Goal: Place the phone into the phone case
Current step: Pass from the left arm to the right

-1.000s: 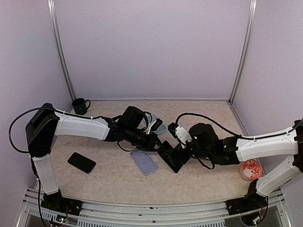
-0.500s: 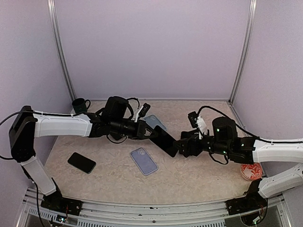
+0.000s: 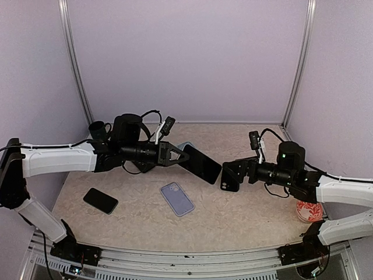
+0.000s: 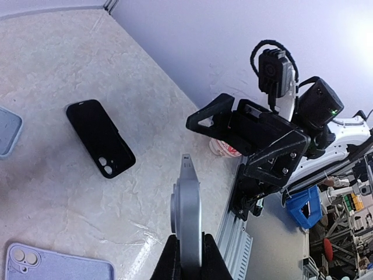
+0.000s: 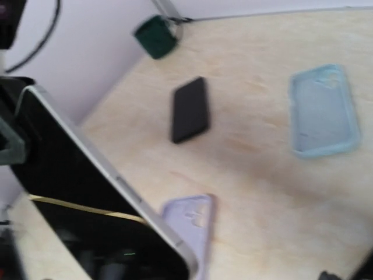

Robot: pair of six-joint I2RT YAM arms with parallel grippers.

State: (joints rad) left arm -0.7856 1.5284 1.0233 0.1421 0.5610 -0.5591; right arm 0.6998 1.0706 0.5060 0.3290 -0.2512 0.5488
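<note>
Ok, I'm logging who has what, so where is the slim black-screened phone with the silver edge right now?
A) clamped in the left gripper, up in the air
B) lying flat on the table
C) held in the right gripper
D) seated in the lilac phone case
A: the left gripper is shut on the phone and holds it aloft, while the right gripper stands open and empty, apart from it.

Phone (image 3: 200, 164): glossy black glass face, silvery metal-look edge band.
Lilac case (image 3: 176, 199): smooth matt plastic.
Pale blue case (image 5: 323, 111): smooth, faintly translucent plastic.
Desk (image 3: 245, 216): beige marbled top, matt.
Arm shells (image 3: 58, 160): white glossy plastic.
</note>
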